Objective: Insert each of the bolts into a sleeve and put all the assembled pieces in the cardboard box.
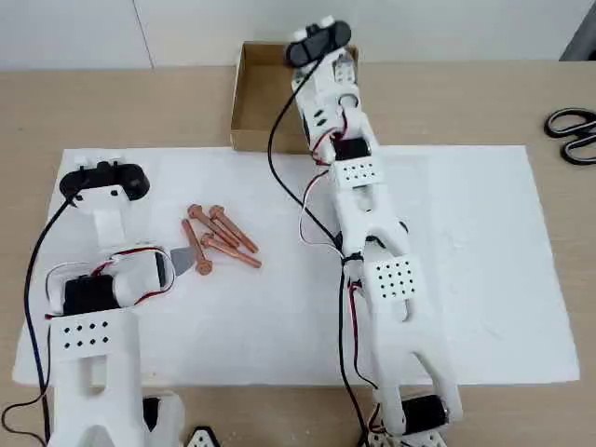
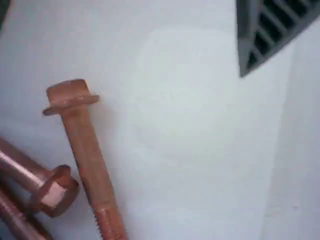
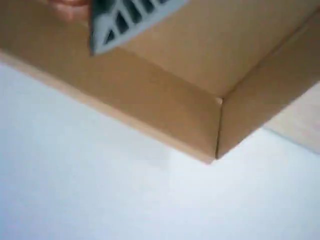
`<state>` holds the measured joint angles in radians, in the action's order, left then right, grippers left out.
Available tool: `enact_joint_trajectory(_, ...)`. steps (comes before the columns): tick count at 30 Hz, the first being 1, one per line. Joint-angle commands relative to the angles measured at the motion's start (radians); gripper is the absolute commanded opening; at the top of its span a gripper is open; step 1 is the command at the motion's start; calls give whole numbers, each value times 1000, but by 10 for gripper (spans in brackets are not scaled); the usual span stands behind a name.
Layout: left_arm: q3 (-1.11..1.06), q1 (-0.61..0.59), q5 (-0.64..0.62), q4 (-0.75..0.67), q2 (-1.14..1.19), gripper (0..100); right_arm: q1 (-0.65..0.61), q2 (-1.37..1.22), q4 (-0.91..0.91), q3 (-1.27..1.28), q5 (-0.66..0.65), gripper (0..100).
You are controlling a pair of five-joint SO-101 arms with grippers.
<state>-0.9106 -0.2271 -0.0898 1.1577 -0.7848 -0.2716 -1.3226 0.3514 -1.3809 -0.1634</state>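
the bolts (image 1: 220, 237) lie on the white sheet just right of my left gripper (image 1: 182, 262), the nearest bolt (image 2: 85, 155) running far to near. i cannot tell how open it is. the right arm (image 1: 358, 200) is far off, over the box (image 1: 250, 93).

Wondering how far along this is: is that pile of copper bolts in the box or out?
Out: the bolts lie clustered on the white sheet, apart from the cardboard box.

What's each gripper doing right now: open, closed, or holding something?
Left gripper: next to the bolts; open or closed cannot be told.
Right gripper: over the cardboard box; state cannot be told.
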Motion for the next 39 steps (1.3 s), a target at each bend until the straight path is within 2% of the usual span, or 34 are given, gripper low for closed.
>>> enact_joint_trajectory(1, 2, -6, 0, -2, -11, 301, 10, 22, 202, -275, -9, 210)
enact_joint_trajectory(8, 2, -6, 0, -2, -11, 301, 96, 116, 481, -307, -5, 210)
enact_joint_trajectory(14, 2, -6, 2, 2, -11, 301, 150, 403, 889, -305, -2, 210)
enact_joint_trajectory(21, 2, -6, 0, 6, -11, 301, 177, 570, 1314, -305, 0, 210)
enact_joint_trajectory(26, 2, -6, 0, 6, -11, 301, 234, 621, 1334, -304, 0, 209)
enact_joint_trajectory(39, 1, -6, 0, 8, -11, 301, 269, 802, 1339, -249, -8, 209)
